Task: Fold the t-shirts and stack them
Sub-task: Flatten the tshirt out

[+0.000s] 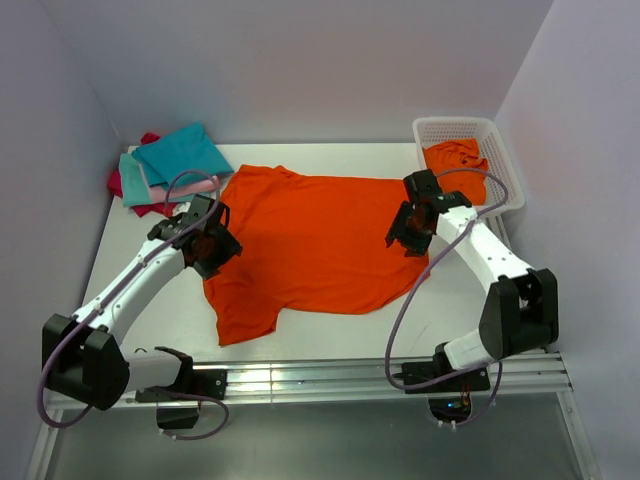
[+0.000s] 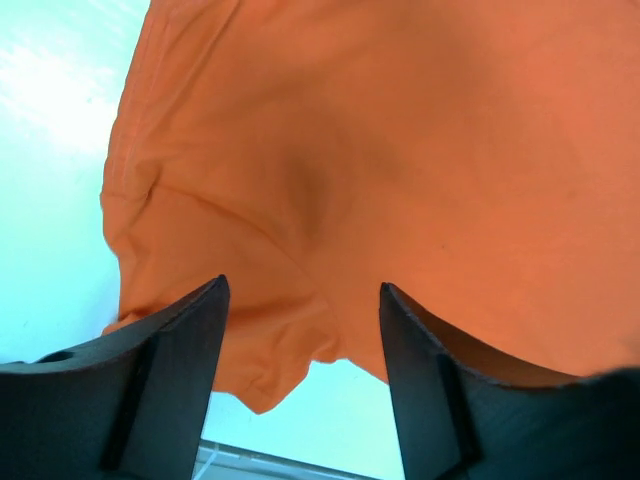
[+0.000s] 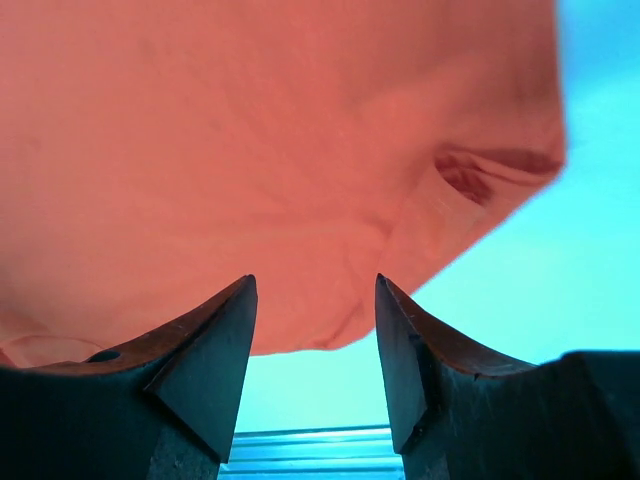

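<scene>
On the white desk (image 1: 150,325) a bright orange fabric t-shirt (image 1: 310,240) lies spread flat, my left gripper (image 2: 303,292) wide apart over its nine-o'clock edge, my right gripper (image 3: 315,285) likewise at three o'clock.

High rear overview; both wrist views close over the same orange t-shirt (image 1: 310,240).

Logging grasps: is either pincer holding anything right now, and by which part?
Nothing is held. Both the left pincer and right pincer stand open over the spread orange t-shirt.
</scene>
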